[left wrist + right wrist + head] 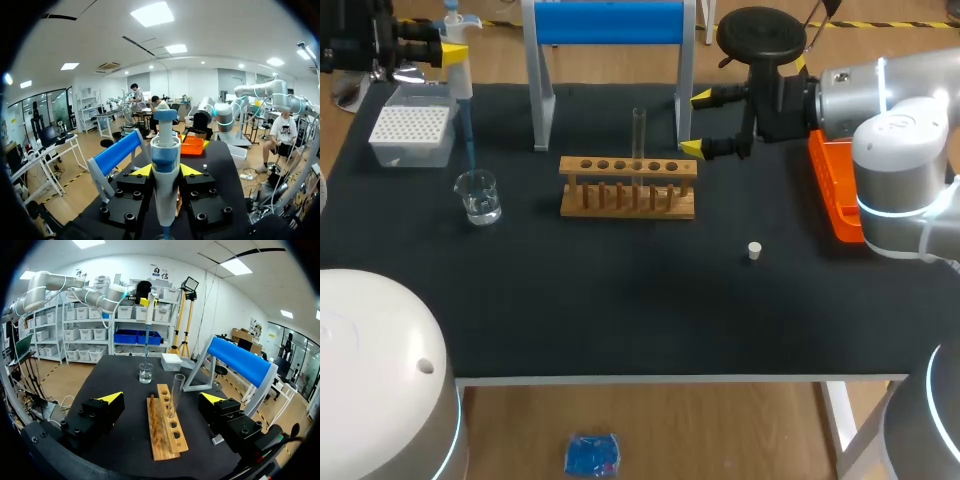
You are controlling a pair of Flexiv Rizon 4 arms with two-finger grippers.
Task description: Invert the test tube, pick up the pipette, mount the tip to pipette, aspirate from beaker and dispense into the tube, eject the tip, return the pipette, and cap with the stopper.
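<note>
Head view puts the work at the aspirating step. The white-and-blue plastic pipette [461,80] hangs upright with a slender blue tip [469,135] already mounted, reaching down to the mouth of the small clear glass beaker [479,196]. Whether the tip's end meets the liquid is too fine to tell. In the left wrist view the left tool [166,171] is clenched on the pipette's smooth, rounded barrel, a yellow pad on either side. The thin clear glass test tube [639,135] stands upright in the pale wooden rack with a row of round holes [628,188], so I judge the inverting, the pick-up and the tip mounting done. Left to do are the dispensing into the tube, ejecting the tip, returning the pipette and capping. The small white stopper [754,250], a stubby plug, lies alone on the matte black worktop [620,300], well apart from the rack. The right tool [697,123] is released, with its fingers spread wide. It hangs just beyond the rack's right end, with the tube ahead of it in its own wrist view. The white plastic tip box with a perforated top [412,135] sits just behind the beaker. A white frame carrying a blue padded bar [610,22] rises behind the rack, and a glossy orange plastic tray [832,185] lies at the worktop's right edge.
</note>
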